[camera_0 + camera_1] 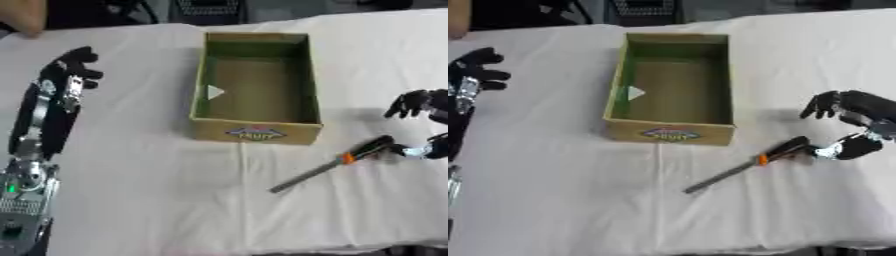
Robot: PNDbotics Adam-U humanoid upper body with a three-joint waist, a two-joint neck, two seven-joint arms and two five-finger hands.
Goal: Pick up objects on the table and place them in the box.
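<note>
Stood at the reach-and-grasp step, by the look of it, with nothing yet lifted. Lay flat on the white tablecloth, the screwdriver, slanted, its dark handle up and to the right, an orange collar below that, and the grey shaft pointing down-left, just in front of the box's near right corner and apart from it. Sat open-topped near the middle of the table, the cardboard box, green inside, apparently bare apart from a small pale mark on its left inner wall, too unclear to name. Hovered at the handle's end, the right hand, fingers spread and curled downward above, thumb low and just beside the handle tip, perhaps touching it; not closed round anything. Rested idle on the far left side, the left hand, fingers relaxed and pointing up the table, holding nothing, well apart from the box. Called next, probably, for sliding the right hand further along the handle, closing fingers and thumb about it, lifting, then carrying it left over the box rim and letting go; worth minding the long shaft, which could catch the near wall. Cut off at the picture edge in the left eye view, part of the right hand; hard to make out, whether the thumb truly met the handle. Blurred but still readable as "FRUIT", the label on the box front.
</note>
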